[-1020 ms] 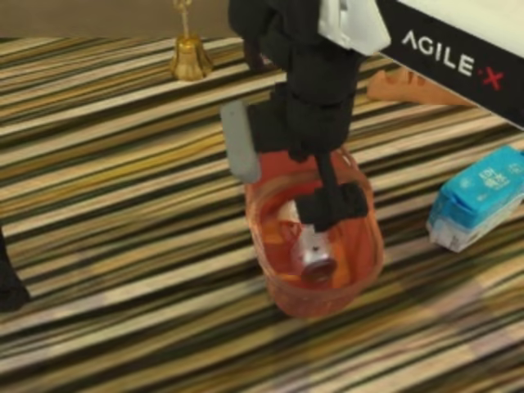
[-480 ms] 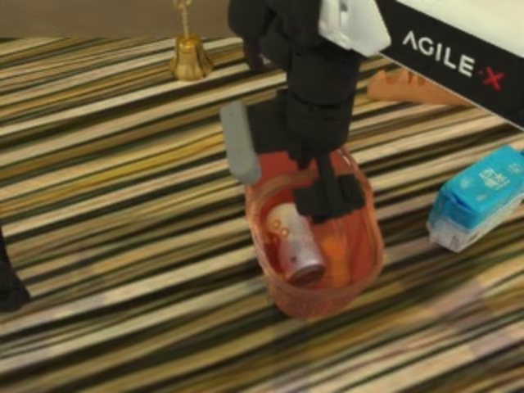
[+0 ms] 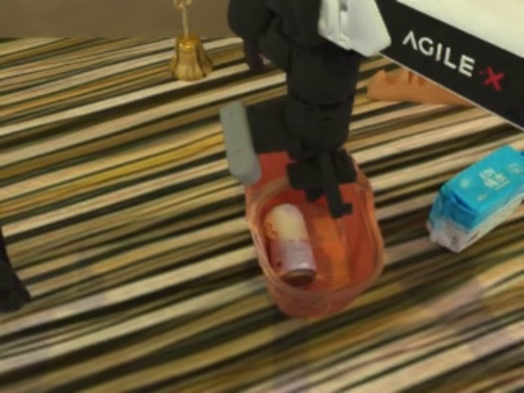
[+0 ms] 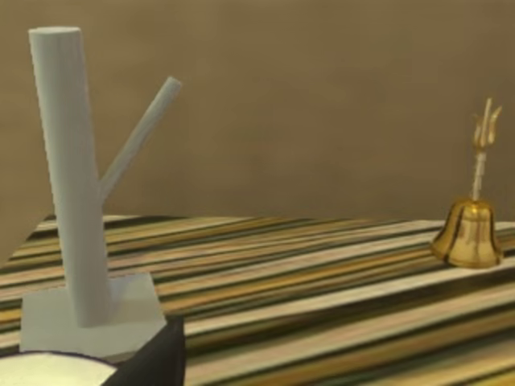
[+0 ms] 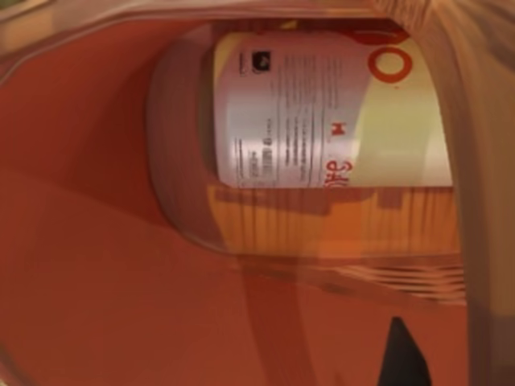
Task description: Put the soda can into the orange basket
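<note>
The soda can (image 3: 289,241) lies on its side inside the orange basket (image 3: 315,304), dull metallic top toward the near end. My right gripper (image 3: 326,187) hangs open over the basket's far end, apart from the can and holding nothing. In the right wrist view the can (image 5: 330,112) rests on the basket's red floor (image 5: 96,241), white with red markings. One dark fingertip (image 5: 402,354) shows at the edge. My left arm (image 3: 8,282) stays parked at the table's left edge.
A brass bell (image 3: 189,53) stands at the back left. The grey bar (image 3: 239,143) above the basket's far left rim is my right wrist camera. A flat orange rack (image 3: 409,86) is at the back right and a blue packet (image 3: 479,196) at the right. A white forked stand (image 4: 72,201) shows in the left wrist view.
My right gripper has let go of the can and drawn back toward the basket's far end. The can dropped and settled on its side against the basket's left wall.
</note>
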